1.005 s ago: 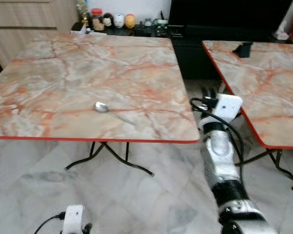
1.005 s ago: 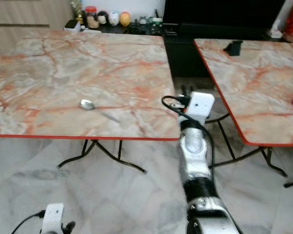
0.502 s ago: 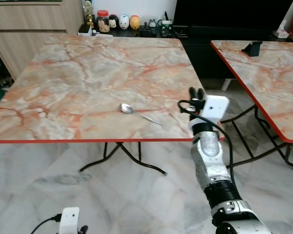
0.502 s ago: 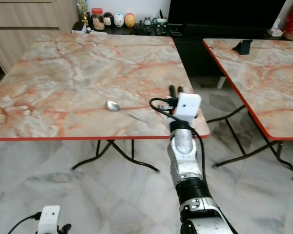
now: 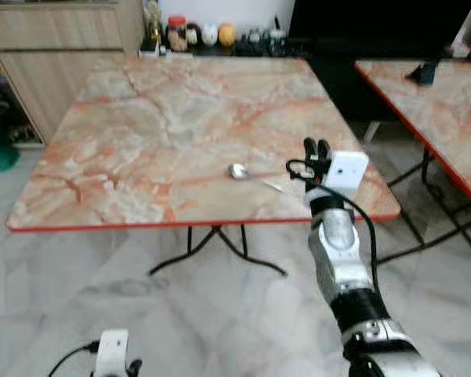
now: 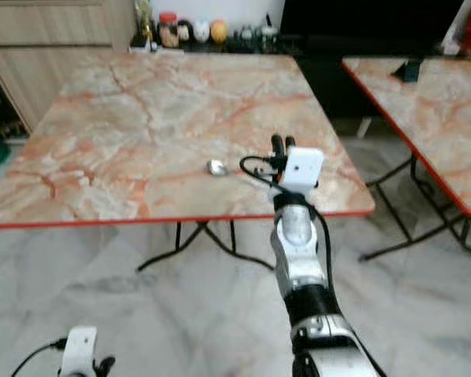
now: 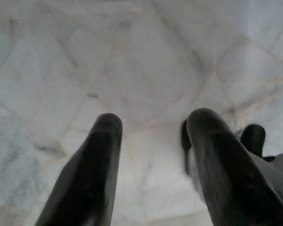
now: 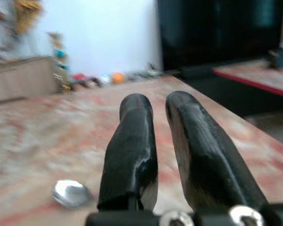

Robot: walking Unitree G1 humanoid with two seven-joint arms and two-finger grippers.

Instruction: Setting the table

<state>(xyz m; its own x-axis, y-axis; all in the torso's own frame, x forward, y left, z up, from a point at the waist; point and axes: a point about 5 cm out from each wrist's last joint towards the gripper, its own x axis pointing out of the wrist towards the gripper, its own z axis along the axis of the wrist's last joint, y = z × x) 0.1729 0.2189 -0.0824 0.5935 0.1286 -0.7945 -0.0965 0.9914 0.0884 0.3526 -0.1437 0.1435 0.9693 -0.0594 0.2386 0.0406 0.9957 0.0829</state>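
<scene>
While you look down from the head camera, count two tables: one marble-patterned table (image 5: 141,126) with a red edge straight ahead, and a second table (image 5: 447,110) of the same pattern to its right, well apart across a gap of floor.

Item: one spoon (image 5: 247,173), the only tableware you have on the near table. It lies flat toward the near right part of the top, bowl to the left and handle running right and slightly nearer. In the right wrist view you see its shiny bowl (image 8: 70,193) resting on the marble to the left of the fingers, near their base.

Item: two grippers. Your right gripper (image 5: 315,147) is raised over the near right part of the table, just right of the spoon's handle and not touching it. Its two black fingers (image 8: 132,150) stand nearly together with a narrow slit between them and nothing held. Your left gripper (image 7: 151,141) hangs low over the pale tiled floor (image 7: 132,56), its two fingers set well apart and empty; its white wrist housing (image 5: 112,351) shows at the near left.

Item: one small dark object (image 5: 421,74) on the second table, too blurred to name.

Item: one row of small jars and figurines (image 5: 208,34) on a low shelf beyond the far edge; the number cannot be counted through the blur. One wooden cabinet (image 5: 55,47) stands at far left.
</scene>
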